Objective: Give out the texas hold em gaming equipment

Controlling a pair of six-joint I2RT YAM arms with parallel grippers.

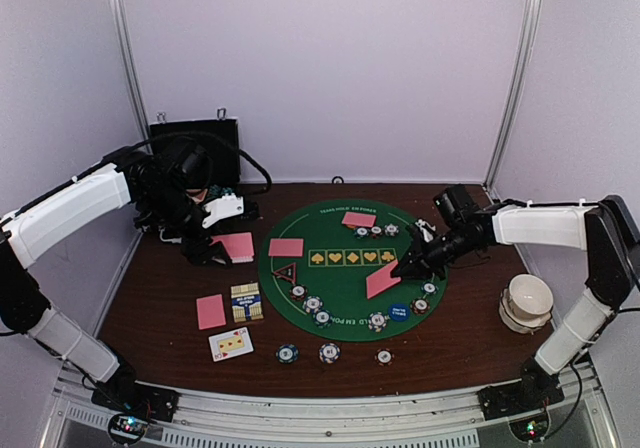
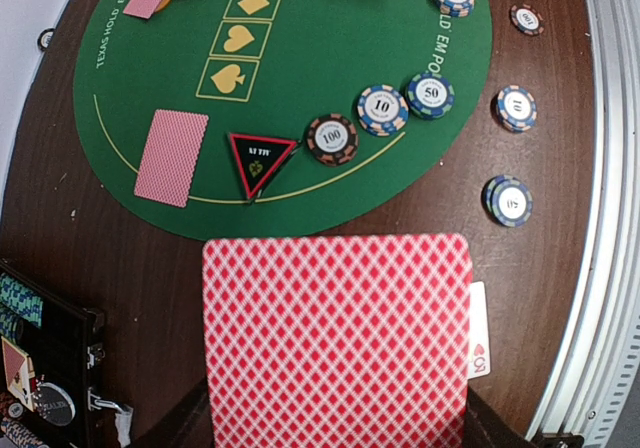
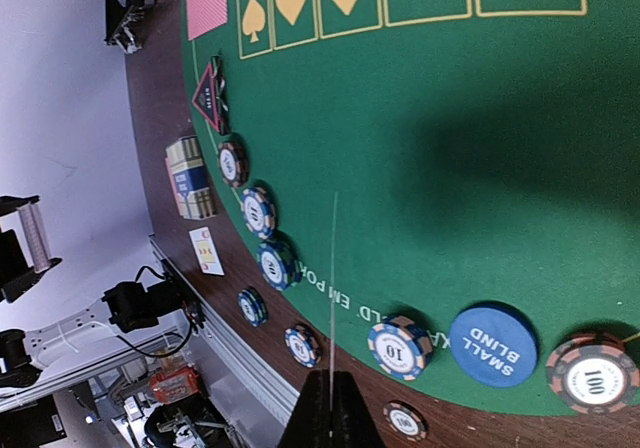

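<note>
Nearest the arms, three striped poker chips [image 1: 329, 352] are lying on the bare counter [image 1: 450, 353], with a face-up card [image 1: 231, 344] sitting to their left. These chips are looking stiff, low and smooth-edged, so I judge them best taken across the rim from straight above. A shallow pinch is likely to squirt them away.

A little farther, more chips are curving along the near rim of the green mat [image 1: 345, 290], between the red-black triangle marker [image 1: 285, 273] and the blue Small Blind button [image 1: 399, 311].

Above that button the right pincer [image 1: 408, 266] is pressing together on a single pink card [image 1: 383, 280], holding it by one edge over the mat. Its own camera is showing the card only as a thin edge-on line. The card is light, thin, slick and bendy, so holding it by the edge is suiting it better than trying to pick it up flat.

Left of the mat, the left pincer [image 1: 218, 251] is pinching a stack of pink-backed cards [image 2: 335, 338] over the counter, its fingers hiding beneath the stack. The cards are sitting evenly, but the stack is probably prone to shearing.

Farthest back, the black case [image 1: 195, 148] is standing open.
</note>
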